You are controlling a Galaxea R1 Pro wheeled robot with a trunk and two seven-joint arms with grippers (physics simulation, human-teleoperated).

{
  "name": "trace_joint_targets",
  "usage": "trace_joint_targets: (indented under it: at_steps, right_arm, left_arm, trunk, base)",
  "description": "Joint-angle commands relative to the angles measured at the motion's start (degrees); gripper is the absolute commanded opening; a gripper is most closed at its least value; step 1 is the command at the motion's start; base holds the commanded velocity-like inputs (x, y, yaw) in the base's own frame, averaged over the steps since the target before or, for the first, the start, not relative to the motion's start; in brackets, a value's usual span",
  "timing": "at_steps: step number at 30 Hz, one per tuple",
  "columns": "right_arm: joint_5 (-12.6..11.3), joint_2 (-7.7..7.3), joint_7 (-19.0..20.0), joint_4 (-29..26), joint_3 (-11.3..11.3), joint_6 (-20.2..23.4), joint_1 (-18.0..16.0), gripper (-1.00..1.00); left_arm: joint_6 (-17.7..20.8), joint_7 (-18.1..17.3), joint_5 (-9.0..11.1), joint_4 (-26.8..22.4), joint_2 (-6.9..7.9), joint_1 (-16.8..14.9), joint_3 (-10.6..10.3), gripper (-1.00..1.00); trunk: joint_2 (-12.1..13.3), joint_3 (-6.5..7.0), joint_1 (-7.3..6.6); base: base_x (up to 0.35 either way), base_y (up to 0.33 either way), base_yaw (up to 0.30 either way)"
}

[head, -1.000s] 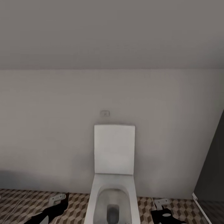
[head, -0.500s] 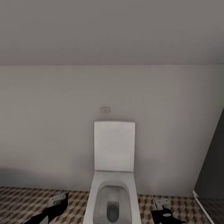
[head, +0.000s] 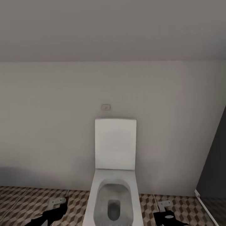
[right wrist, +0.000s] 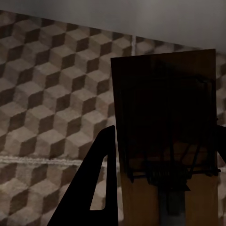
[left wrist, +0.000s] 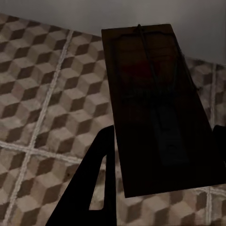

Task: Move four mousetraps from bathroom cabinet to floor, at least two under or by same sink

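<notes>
Left gripper (left wrist: pixel 160 188) is clamped on one mousetrap (left wrist: pixel 155 108), right gripper (right wrist: pixel 165 188) on another (right wrist: pixel 165 117), both carried above the bathroom floor (left wrist: pixel 42 94) for placement.

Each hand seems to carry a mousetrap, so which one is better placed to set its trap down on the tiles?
Neither clearly. The left hand and right hand each grip a mousetrap over the bathroom floor, either side of the toilet.

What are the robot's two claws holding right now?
Left claw: shut on a mousetrap.
Right claw: shut on another mousetrap.
</notes>
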Motion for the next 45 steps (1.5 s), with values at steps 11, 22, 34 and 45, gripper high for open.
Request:
trace_joint_targets:
  at_steps: [11, 22, 34, 45]
  right_arm:
    - [-0.7, 0.02, 0.1, 0.2, 0.5, -0.4, -0.1, -1.00]
    - [-0.7, 0.02, 0.1, 0.2, 0.5, -0.5, -0.1, -1.00]
    - [-0.7, 0.02, 0.1, 0.1, 0.5, -0.5, -0.1, -1.00]
    - [-0.8, 0.02, 0.1, 0.2, 0.5, -1.2, -0.1, -1.00]
  left_arm:
    - [-4.2, 3.2, -3.3, 2.0, -0.15, 0.0, -0.3, -1.00]
    - [-4.5, 3.7, -3.4, 2.4, -0.19, 0.0, -0.3, -1.00]
    - [-4.5, 3.7, -4.6, 2.8, -0.24, 0.0, -0.3, -1.00]
    - [-4.5, 3.7, -4.8, 2.8, -0.29, 0.0, -0.3, -1.00]
  trunk:
    - [-4.5, -2.04, 2.41]
    - [-8.9, -4.01, 4.83]
    - [-13.7, -6.17, 7.46]
    - [-18.1, -8.14, 9.88]
  base:
    - [0.000, 0.000, 0.000]
    - [0.000, 0.000, 0.000]
    - [0.000, 0.000, 0.000]
    - [0.000, 0.000, 0.000]
